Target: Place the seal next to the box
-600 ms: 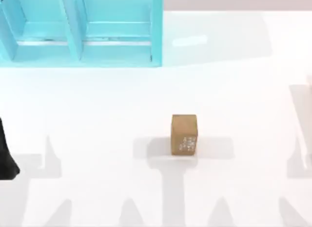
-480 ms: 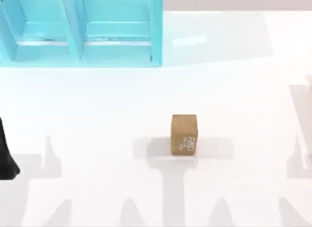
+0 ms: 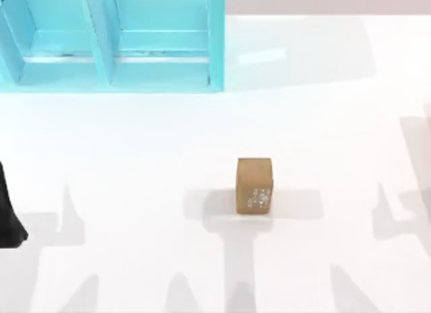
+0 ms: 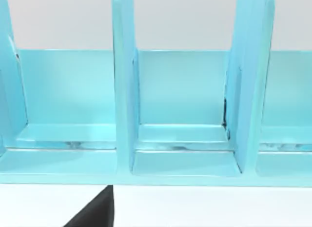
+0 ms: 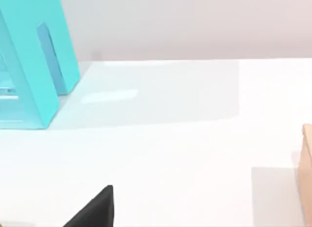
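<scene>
- The seal (image 3: 254, 185), a small tan-brown block with a whitish speckled face, was seen standing alone mid-table (image 3: 135, 138), well apart from the turquoise box (image 3: 111, 64).
- Whether either hand was apart or together could not be told.
- A tip or skid was judged likely if the narrow block were gripped off-centre.
</scene>
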You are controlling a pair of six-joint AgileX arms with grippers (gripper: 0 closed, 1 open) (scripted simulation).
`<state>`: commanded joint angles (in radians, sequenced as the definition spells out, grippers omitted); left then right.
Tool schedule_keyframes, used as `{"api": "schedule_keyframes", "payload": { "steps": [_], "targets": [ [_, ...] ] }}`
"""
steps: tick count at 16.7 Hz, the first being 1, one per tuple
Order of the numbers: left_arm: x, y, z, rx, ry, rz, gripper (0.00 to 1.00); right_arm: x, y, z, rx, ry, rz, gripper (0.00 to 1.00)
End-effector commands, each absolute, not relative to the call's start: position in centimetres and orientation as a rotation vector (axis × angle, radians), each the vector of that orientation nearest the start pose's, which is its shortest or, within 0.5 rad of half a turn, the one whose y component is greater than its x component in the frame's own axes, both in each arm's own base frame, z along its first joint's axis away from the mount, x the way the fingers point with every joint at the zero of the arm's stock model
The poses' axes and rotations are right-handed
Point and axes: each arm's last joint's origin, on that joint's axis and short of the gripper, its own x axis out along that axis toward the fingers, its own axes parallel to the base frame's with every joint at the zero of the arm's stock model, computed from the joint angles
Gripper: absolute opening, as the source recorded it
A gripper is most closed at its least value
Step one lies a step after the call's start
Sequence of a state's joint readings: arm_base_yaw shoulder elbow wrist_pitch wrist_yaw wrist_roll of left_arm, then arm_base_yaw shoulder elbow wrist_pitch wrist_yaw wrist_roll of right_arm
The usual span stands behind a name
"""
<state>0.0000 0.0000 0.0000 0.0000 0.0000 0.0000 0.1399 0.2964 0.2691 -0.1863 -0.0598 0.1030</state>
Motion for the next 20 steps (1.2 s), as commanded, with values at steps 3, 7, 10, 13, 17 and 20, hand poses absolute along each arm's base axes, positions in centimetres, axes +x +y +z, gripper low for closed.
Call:
{"api": "schedule_keyframes", "payload": {
  "steps": [3,7,10,13,17,20],
  "targets": [
    [10.6,-0.1,16.0,0.0,0.0,0.0,1.0,13.2,3.1,24.2,0.147,0.404,0.249,1.0],
    [10.6,-0.1,16.0,0.0,0.0,0.0,1.0,17.3,6.0,27.6,0.192,0.71,0.267,1.0],
    [10.6,-0.1,16.0,0.0,0.0,0.0,1.0,21.3,9.2,28.7,0.187,0.959,0.235,1.0],
    [10.6,-0.1,16.0,0.0,0.0,0.0,1.0,25.4,13.2,28.5,0.149,1.185,0.178,1.0],
    [10.6,-0.1,16.0,0.0,0.0,0.0,1.0,29.7,18.9,26.8,0.078,1.405,0.094,1.0],
    [10.6,-0.1,16.0,0.0,0.0,0.0,1.0,31.9,22.9,25.2,0.036,1.504,0.041,1.0]
  ]
}}
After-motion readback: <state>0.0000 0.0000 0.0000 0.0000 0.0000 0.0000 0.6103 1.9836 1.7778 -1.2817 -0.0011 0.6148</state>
